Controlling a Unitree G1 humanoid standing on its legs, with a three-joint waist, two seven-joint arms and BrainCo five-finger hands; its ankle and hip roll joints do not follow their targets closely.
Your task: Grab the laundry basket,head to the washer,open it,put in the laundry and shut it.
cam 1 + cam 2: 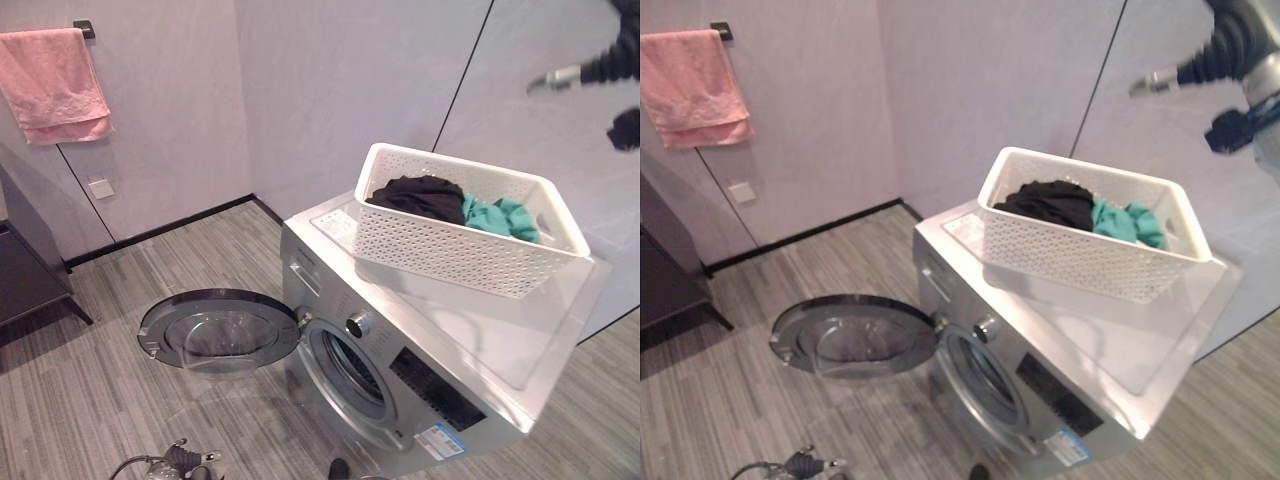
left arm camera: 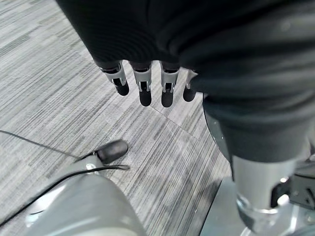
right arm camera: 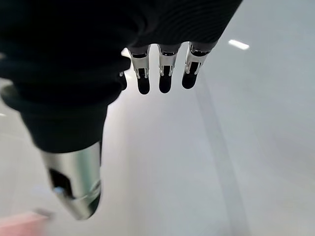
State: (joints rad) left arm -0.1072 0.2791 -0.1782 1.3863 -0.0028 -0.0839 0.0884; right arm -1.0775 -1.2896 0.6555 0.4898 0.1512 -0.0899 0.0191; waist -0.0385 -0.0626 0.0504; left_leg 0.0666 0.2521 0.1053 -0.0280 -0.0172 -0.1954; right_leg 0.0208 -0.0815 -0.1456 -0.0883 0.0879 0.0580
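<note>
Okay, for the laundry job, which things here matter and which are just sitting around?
Part of the job:
- white laundry basket on top of the washer
- black and teal laundry inside the basket
- washer door, swung open
- right hand, raised, fingers straight
- left hand, fingers straight, over the floor

Just lying about:
- pink towel hanging on the wall
- dark cabinet

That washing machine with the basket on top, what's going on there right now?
The white perforated plastic laundry basket sits on top of the silver front-loading washer, holding a black garment and a teal garment. The washer's round door is swung wide open, and nothing has been loaded yet. The robot's right hand is raised above the basket, open and empty. Its left hand hangs low over the grey floor, also open.
</note>
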